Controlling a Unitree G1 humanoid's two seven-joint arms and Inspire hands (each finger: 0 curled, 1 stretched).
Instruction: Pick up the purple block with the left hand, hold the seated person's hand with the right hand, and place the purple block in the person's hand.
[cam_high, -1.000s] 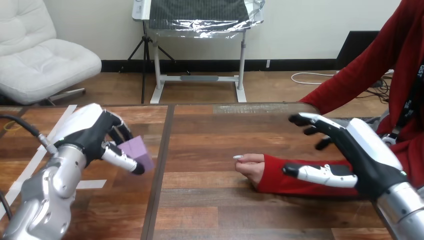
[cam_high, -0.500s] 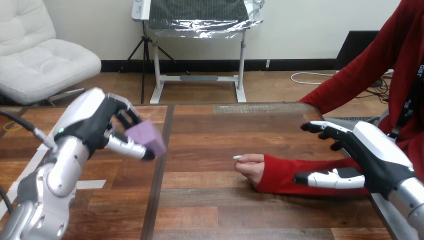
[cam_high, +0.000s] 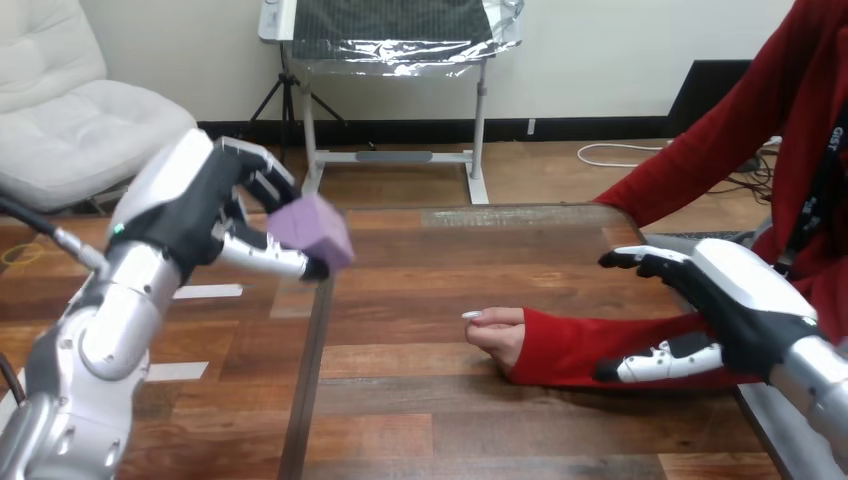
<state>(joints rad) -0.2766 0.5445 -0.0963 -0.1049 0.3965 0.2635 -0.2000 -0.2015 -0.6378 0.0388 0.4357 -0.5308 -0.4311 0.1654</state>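
Note:
My left hand (cam_high: 195, 205) is raised above the table's left half, its fingers and thumb curled round the purple block (cam_high: 315, 230), which hangs clear of the wood. The person's hand (cam_high: 497, 332) rests on the table near the middle as a loose fist, its red sleeve (cam_high: 580, 350) running to the right. My right hand (cam_high: 745, 310) hovers over that sleeve at the far right, fingers spread and thumb below, with nothing in its grasp. I cannot tell whether it touches the sleeve.
The wooden table (cam_high: 420, 420) has a dark seam (cam_high: 305, 380) running front to back left of centre. White tape strips (cam_high: 205, 292) lie on its left part. The person's torso sits at the right edge.
My left hand has lifted the purple block up and to the right. My right hand has drawn back to the right and sunk lower over the red sleeve.

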